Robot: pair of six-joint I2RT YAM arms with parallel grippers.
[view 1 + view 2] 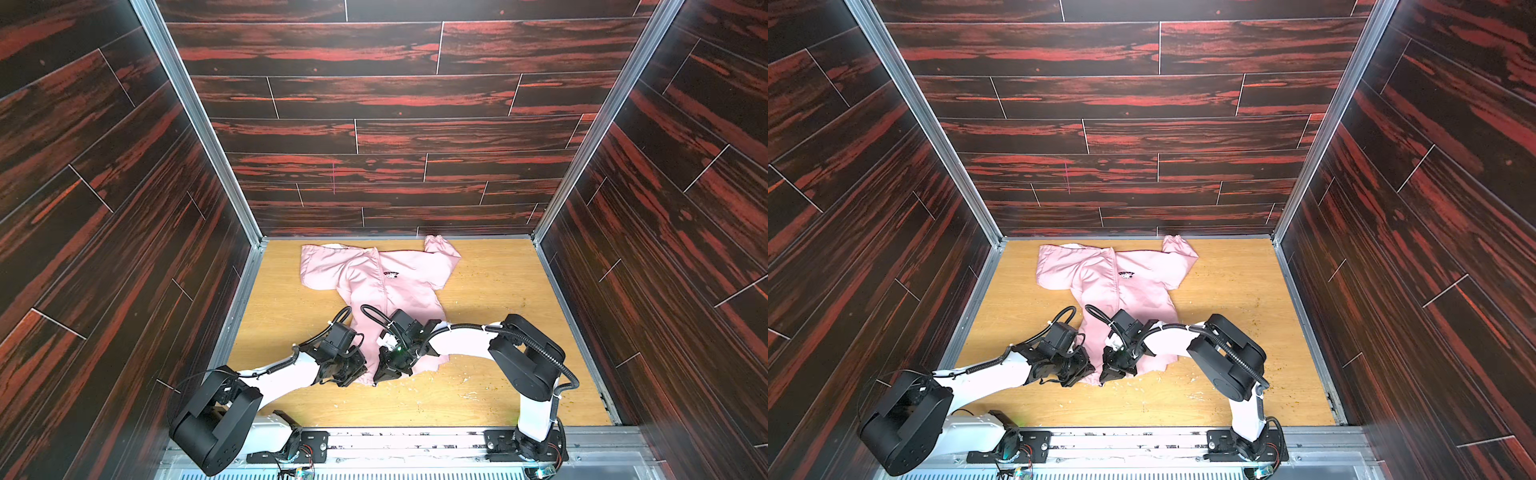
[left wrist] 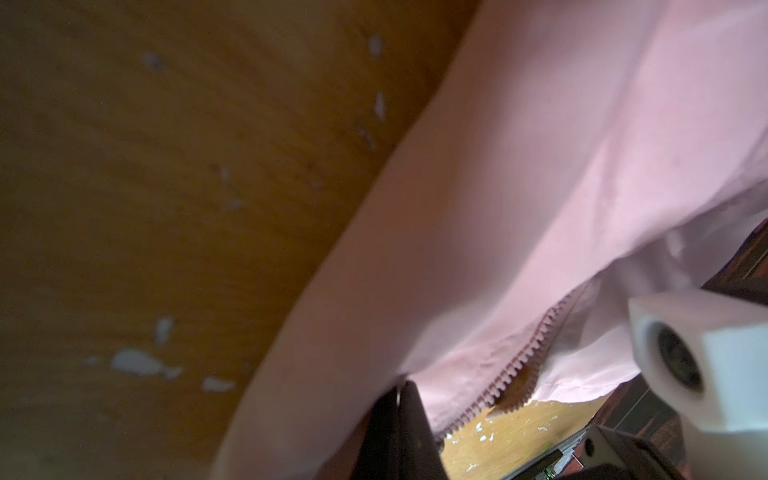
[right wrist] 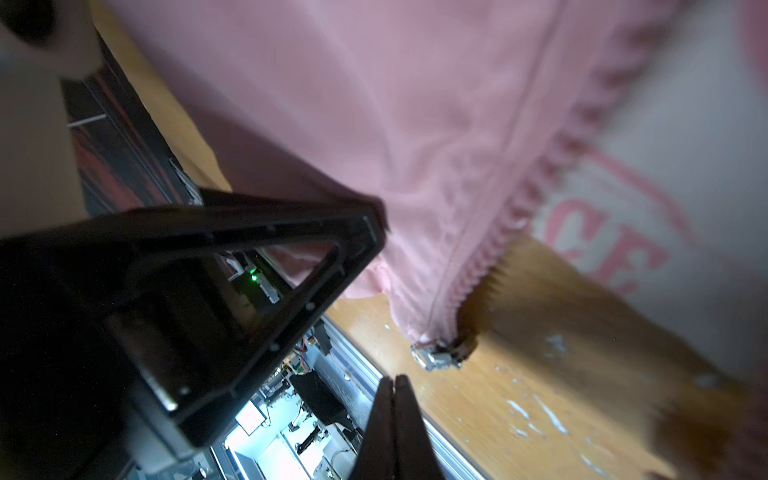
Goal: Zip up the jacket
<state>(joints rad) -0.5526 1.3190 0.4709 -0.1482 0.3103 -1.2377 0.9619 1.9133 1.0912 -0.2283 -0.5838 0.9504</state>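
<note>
Looking down in a top view, the jacket lies spread mid-frame on the wooden table, collar end toward the back wall and hem toward the bottom of the frame, where both claws meet. The left gripper is clamped shut and seems to pinch the hem fabric beside the zip teeth, holding it off the wood. The right gripper is closed on nothing, its tips just short of the metal zipper slider.

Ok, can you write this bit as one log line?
jacket: hem raised | left end effector: shut on jacket hem | right end effector: shut, empty, near slider, not touching | zip: undone at hem
</note>
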